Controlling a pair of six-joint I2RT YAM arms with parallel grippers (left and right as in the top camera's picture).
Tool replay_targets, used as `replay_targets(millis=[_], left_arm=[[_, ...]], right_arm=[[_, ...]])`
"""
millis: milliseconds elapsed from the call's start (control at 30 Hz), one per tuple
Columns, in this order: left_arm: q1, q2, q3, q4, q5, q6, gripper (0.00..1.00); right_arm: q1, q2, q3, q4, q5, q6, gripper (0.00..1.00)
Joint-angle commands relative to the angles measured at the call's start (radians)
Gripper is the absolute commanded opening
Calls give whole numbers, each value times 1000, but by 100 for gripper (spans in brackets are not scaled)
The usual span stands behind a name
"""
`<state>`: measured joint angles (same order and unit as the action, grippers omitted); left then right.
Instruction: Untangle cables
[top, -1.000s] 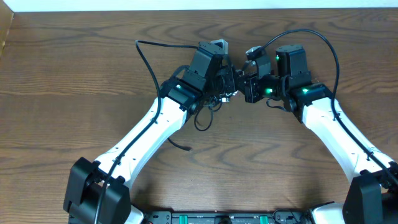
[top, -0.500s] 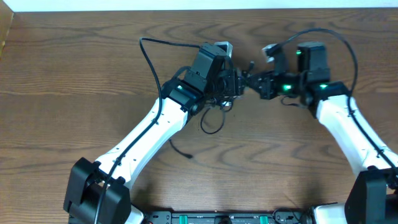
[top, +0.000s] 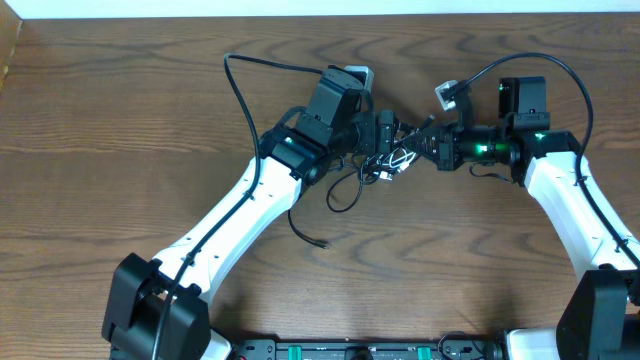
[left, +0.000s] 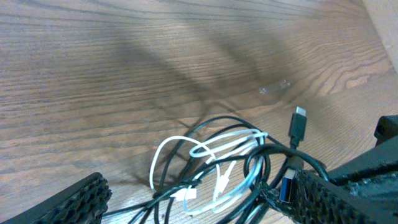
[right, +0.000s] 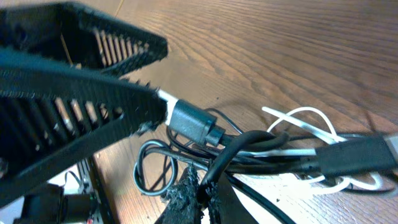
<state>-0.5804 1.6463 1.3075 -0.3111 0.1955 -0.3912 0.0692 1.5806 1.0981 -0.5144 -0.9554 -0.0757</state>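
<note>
On the table, my left arm stretches from the 7 o'clock corner toward 1 o'clock. My right arm rises from 5 o'clock, wrist bent toward 9. The left pincer gapes wide astride the cables, gripping nothing. The right pincer is pinched tight on a black cord's plug. The tangle sits between both pincers, a white cord looped inside.

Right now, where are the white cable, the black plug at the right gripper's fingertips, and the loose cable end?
white cable (left: 174, 139), left wrist view, top of its loop.
black plug (right: 189, 123), right wrist view, middle of its body.
loose cable end (top: 322, 244), overhead view, its tip.
</note>
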Motion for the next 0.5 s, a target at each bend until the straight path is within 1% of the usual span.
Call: replay_targets(millis=[0, 233, 367, 467], left_arm=[[21, 0, 19, -2, -32, 32, 94], [52, 0, 19, -2, -32, 32, 94], [81, 0, 19, -2, -33, 32, 94], [101, 0, 19, -2, -31, 32, 94]], right_arm=[[-3, -18, 0, -14, -79, -98, 1], [-3, -18, 0, -34, 72, -96, 1], [-3, -18, 0, -47, 170, -67, 1], [-3, -18, 0, -47, 164, -60, 1]])
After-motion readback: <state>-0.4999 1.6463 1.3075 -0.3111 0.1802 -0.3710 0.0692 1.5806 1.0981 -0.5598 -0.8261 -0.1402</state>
